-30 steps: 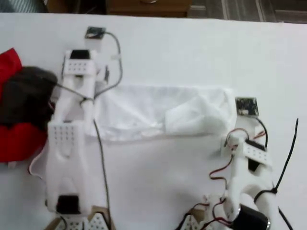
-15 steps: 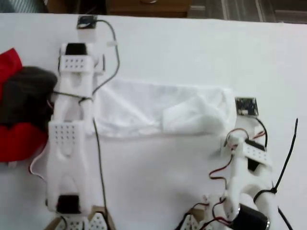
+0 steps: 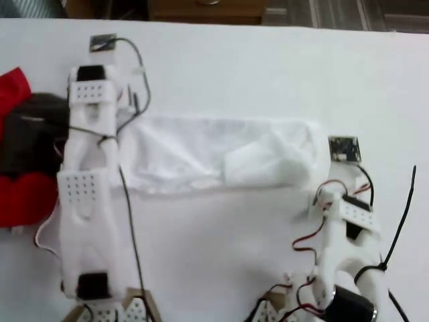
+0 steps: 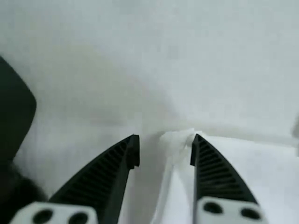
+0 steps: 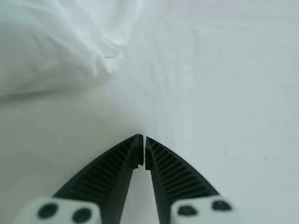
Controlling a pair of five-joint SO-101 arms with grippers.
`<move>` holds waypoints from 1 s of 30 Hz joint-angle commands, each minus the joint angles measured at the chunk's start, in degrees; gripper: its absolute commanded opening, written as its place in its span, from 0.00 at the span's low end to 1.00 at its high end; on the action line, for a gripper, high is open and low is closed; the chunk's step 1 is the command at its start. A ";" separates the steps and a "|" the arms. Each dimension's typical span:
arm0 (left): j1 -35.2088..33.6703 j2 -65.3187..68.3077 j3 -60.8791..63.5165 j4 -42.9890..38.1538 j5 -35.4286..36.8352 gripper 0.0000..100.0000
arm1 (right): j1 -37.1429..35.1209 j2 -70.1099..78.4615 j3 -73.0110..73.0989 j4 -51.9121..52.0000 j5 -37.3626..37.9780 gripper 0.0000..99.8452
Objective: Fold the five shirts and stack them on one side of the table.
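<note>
Moved since a second ago: left arm has slid toward the upper left of the high view, and the white shirt has crept left with it; the right arm hasn't budged.
Far left edge: a red shirt with a dark one heaped on it, just beside the left arm.
Left gripper: fingers parted, a corner of the white shirt sitting between the tips, seemingly not pinched.
White shirt: a long band lying left to right across the middle of the table, rumpled toward its right end.
Right gripper: closed on nothing over bare table, the rumpled end ahead of it and apart.
What matters next: from where I stand, the left gripper is already at the left tip of the shirt's long axis, while the right gripper sits off the other end.
</note>
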 commanded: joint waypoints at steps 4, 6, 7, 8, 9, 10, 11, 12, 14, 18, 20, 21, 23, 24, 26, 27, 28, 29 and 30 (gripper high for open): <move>-1.23 -1.14 -5.23 11.43 -4.04 0.21 | 0.04 -1.89 -0.26 -1.01 -0.18 0.02; -0.53 -1.05 -5.23 14.15 -6.77 0.21 | 0.04 -1.89 -0.26 -1.01 -0.18 0.02; -0.35 -1.05 -5.23 14.95 -7.65 0.21 | 0.04 -1.89 -0.26 -1.01 -0.18 0.02; -0.35 -1.05 -5.23 15.30 -8.26 0.21 | 0.04 -1.89 -0.26 -1.01 -0.18 0.02; -0.35 -1.05 -5.23 15.30 -8.88 0.21 | 0.04 -1.89 -0.26 -1.01 -0.18 0.02; -0.44 -0.97 -5.23 15.30 -9.67 0.21 | 0.04 -1.89 -0.26 -1.01 -0.18 0.02; -0.53 -0.97 -5.14 15.38 -10.46 0.21 | 0.04 -1.89 -0.26 -1.01 -0.18 0.02; -0.53 -0.88 -5.14 15.56 -11.16 0.21 | 0.04 -1.89 -0.26 -1.01 -0.18 0.02; -0.35 -0.79 -3.74 15.56 -12.57 0.21 | 0.04 -1.89 -0.26 -1.01 -0.18 0.02; 0.70 0.53 -0.22 15.56 -13.80 0.21 | 0.04 -1.89 -0.26 -1.01 -0.09 0.02; 1.23 1.32 0.92 15.38 -13.80 0.21 | 0.04 -1.89 -0.26 -1.01 -0.09 0.02; 1.23 1.76 1.27 15.12 -13.71 0.21 | 0.04 -1.89 -0.26 -1.01 -0.09 0.02; 1.23 3.08 1.45 14.51 -13.80 0.21 | 0.04 -1.89 -0.26 -1.01 -0.09 0.02; 1.14 3.87 1.19 14.24 -13.80 0.21 | 0.04 -1.89 -0.26 -1.01 -0.09 0.02; 1.05 5.45 1.10 13.89 -13.89 0.21 | 0.04 -1.89 -0.26 -1.01 -0.09 0.02; 1.05 6.07 1.10 13.89 -13.89 0.21 | 0.04 -1.89 -0.26 -1.01 -0.09 0.02; 1.14 6.24 1.10 14.07 -13.89 0.21 | 0.04 -1.89 -0.26 -1.01 -0.09 0.02; 1.23 6.42 1.10 14.24 -13.89 0.21 | 0.04 -1.89 -0.26 -1.01 -0.09 0.02; 1.32 6.42 1.10 14.33 -13.89 0.21 | 0.04 -1.89 -0.26 -1.01 -0.09 0.02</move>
